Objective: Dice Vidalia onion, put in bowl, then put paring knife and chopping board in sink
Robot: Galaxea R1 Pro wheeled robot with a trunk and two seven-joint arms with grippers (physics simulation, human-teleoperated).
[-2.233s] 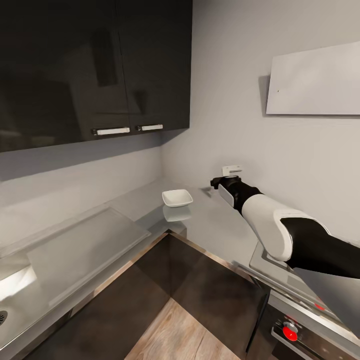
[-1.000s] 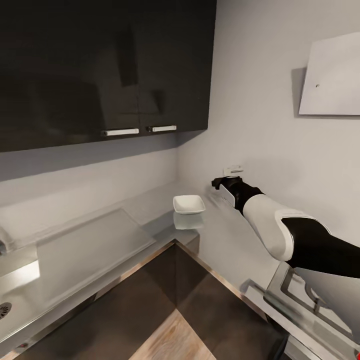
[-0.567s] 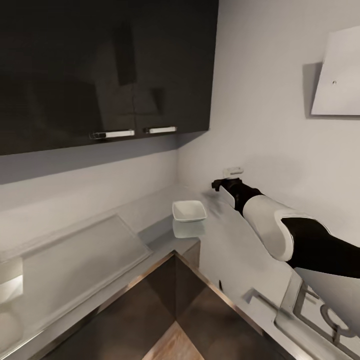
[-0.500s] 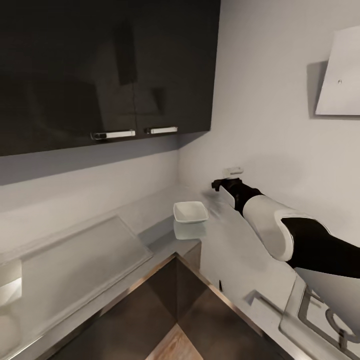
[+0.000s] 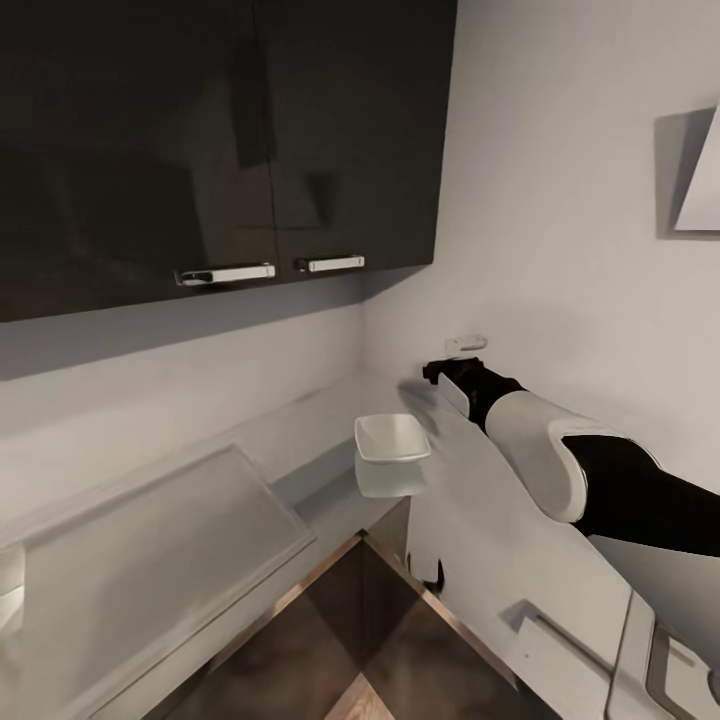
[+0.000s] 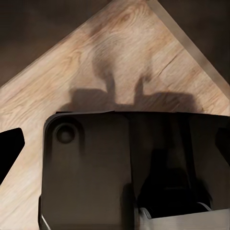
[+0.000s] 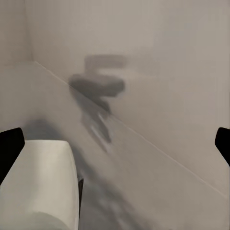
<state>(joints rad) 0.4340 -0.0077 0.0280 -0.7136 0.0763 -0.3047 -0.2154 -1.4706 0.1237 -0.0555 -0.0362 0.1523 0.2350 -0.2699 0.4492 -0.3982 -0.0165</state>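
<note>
white bowl (image 5: 392, 438), grey countertop (image 5: 300, 430), right arm (image 5: 545, 455)

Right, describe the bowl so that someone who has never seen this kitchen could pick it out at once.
Start at the dark wall cabinets and drop to the grey countertop where it turns the inner corner. The bowl sits there near the counter's front edge, left of the right arm in the head view. It is shallow, white and square with rounded corners, mirrored in the glossy top.
</note>
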